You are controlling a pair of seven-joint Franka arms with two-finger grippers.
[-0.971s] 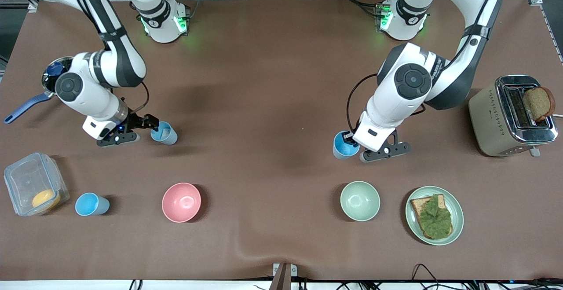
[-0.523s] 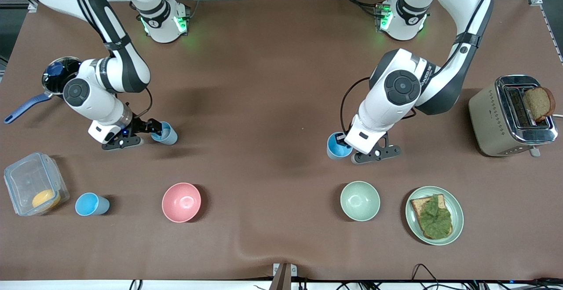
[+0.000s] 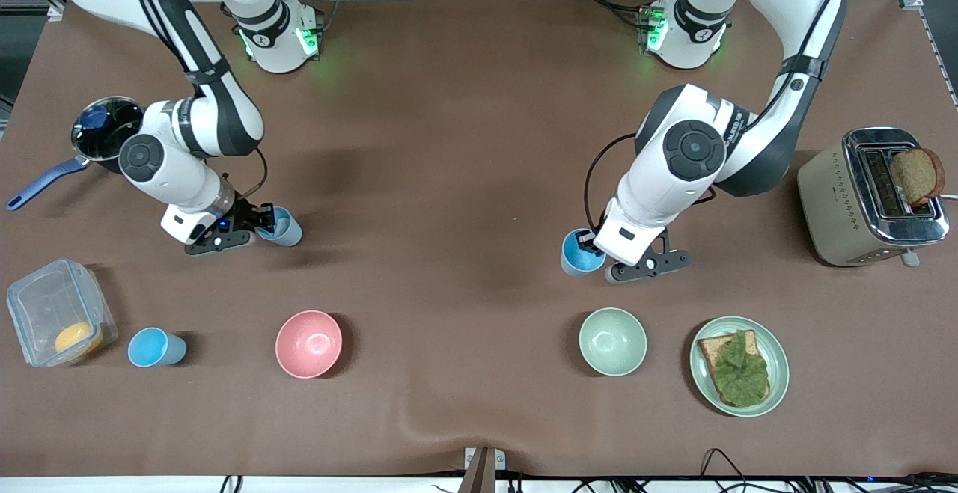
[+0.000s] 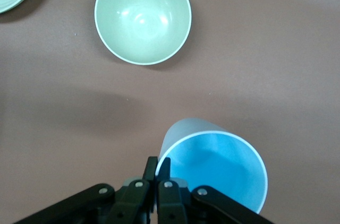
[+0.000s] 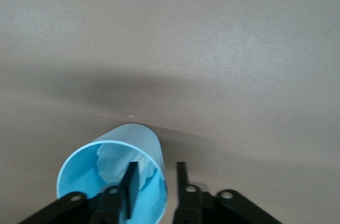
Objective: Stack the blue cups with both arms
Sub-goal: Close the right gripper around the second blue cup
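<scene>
Three blue cups show. My left gripper (image 3: 593,242) (image 4: 158,166) is shut on the rim of one blue cup (image 3: 578,254) (image 4: 218,163), one finger inside and one outside; the cup tilts, high over the table. My right gripper (image 3: 263,220) (image 5: 156,177) stands open astride the wall of a second blue cup (image 3: 284,228) (image 5: 114,168) with a white patch inside. One finger (image 5: 131,179) is inside, and the outer finger (image 5: 181,177) is a little off the wall. A third blue cup (image 3: 156,347) stands upright, nearer the front camera, at the right arm's end.
A pink bowl (image 3: 308,343) and a pale green bowl (image 3: 612,341) (image 4: 142,16) sit nearer the camera than the held cups. A plate with toast and lettuce (image 3: 705,384), a toaster (image 3: 831,201), a clear container (image 3: 34,306) and a blue-handled pan (image 3: 45,179) line the table's ends.
My right gripper slid onto its cup's rim and its fingers drew closer around the wall. The left arm shifted its cup toward the right arm's end, then slightly back.
</scene>
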